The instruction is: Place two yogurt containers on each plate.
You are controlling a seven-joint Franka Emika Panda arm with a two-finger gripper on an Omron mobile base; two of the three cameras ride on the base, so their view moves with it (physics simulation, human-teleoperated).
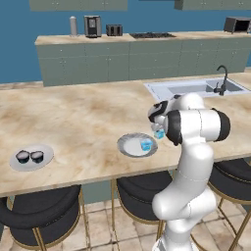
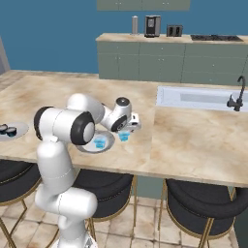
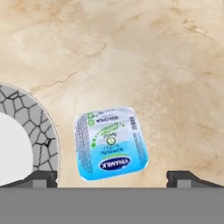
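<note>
Lying below wide jaws: light-blue yogurt cup (image 3: 110, 143)

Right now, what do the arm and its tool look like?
The glossy white rounded arm is built of thick tubular links with black bands at the joints. Its wrist ends in a white-and-dark head carrying the tool, which has two small dark grey blocky fingertips. No cables or markings are visible.
</note>
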